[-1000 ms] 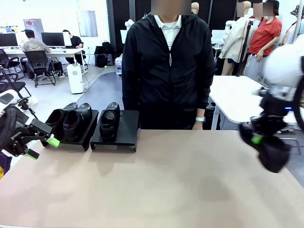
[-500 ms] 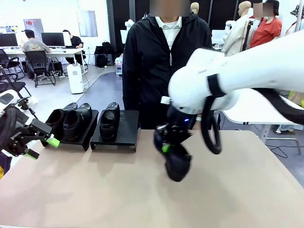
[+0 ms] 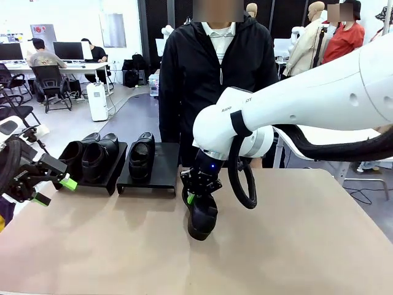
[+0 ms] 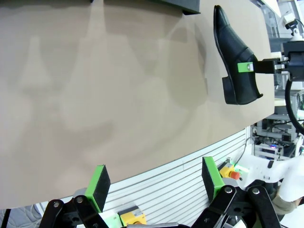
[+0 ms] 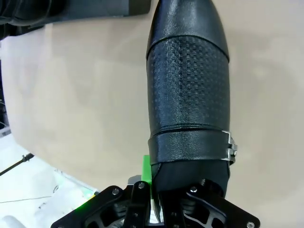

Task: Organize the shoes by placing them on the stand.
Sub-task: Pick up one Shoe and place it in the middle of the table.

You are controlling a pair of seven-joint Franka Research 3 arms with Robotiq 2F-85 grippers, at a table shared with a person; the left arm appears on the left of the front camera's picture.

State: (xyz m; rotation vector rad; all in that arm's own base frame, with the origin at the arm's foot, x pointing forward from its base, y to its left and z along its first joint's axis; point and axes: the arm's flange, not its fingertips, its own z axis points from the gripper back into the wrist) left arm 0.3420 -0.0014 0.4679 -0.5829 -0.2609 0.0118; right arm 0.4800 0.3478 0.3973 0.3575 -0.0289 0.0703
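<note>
Shoes: three sat on the stand (image 3: 161, 175) at left of frame, a pair (image 3: 92, 157) on its left half and a single shoe (image 3: 142, 156) right of it. At far left the left gripper (image 3: 54, 190) hung spread and empty. At centre the right gripper (image 3: 195, 198) was clenched on the fourth shoe's (image 3: 202, 218) heel above the table (image 3: 295, 246); the carrying step seemed underway, and next it needed setting down on the table.

In the front view the right claw (image 3: 195, 195) is showing plainly above the shoe (image 3: 202, 216) it is clamping; the frame edge is cutting off the left arm (image 3: 15, 172). In the right wrist view the stand (image 5: 90, 9) is running off the top edge
</note>
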